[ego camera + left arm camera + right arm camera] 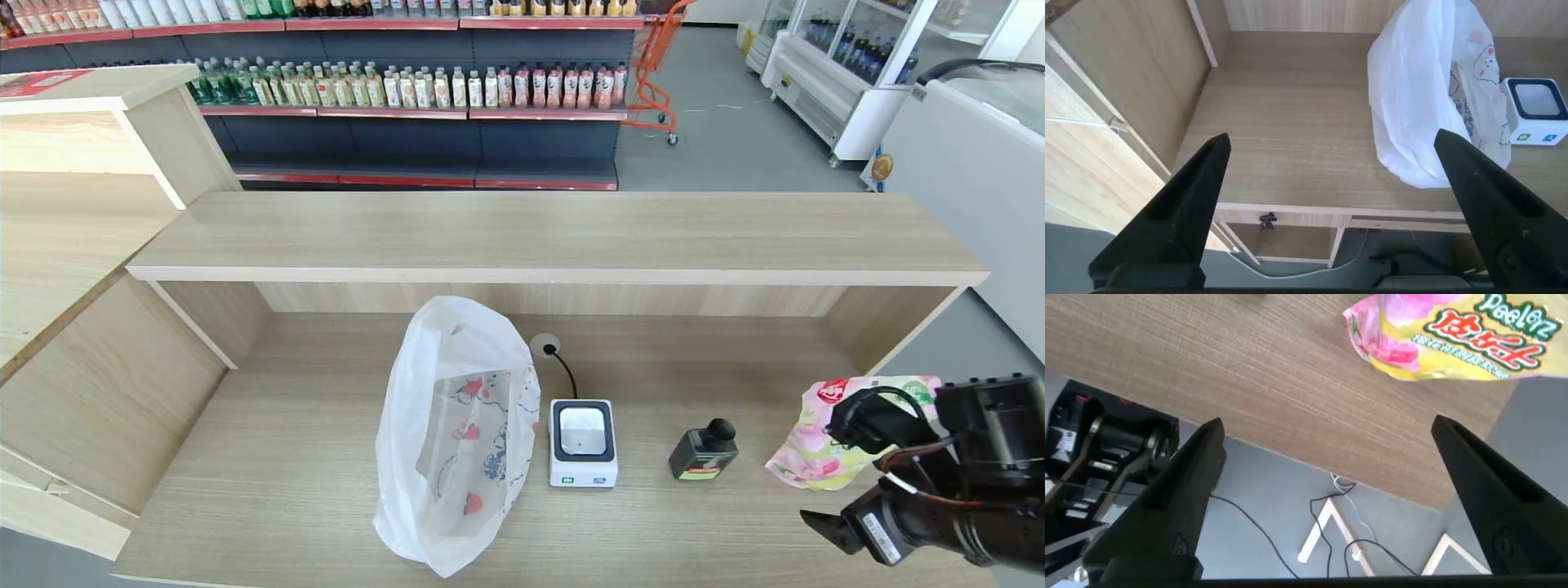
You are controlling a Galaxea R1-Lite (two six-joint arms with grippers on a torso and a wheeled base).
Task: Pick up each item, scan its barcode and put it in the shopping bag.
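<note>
A white plastic shopping bag (457, 441) lies open on the wooden counter (286, 465), also seen as the bag (1425, 90). Right of it stands a small white barcode scanner (583, 441), the scanner (1535, 110). Further right are a dark bottle with a black cap (704, 453) and a pink and yellow snack pouch (816, 457) near the counter's right end. My right gripper (1328, 429) is open and empty, above the counter's right part, beside the pouch (1454, 339). My left gripper (1333, 143) is open and empty, in front of the counter's left part.
A raised counter shelf (555, 233) overhangs the back of the work surface. A cable (565, 371) runs from the scanner to a hole in the counter. A wooden side panel (106, 392) closes the left end. Store shelves of bottles (408, 86) stand behind.
</note>
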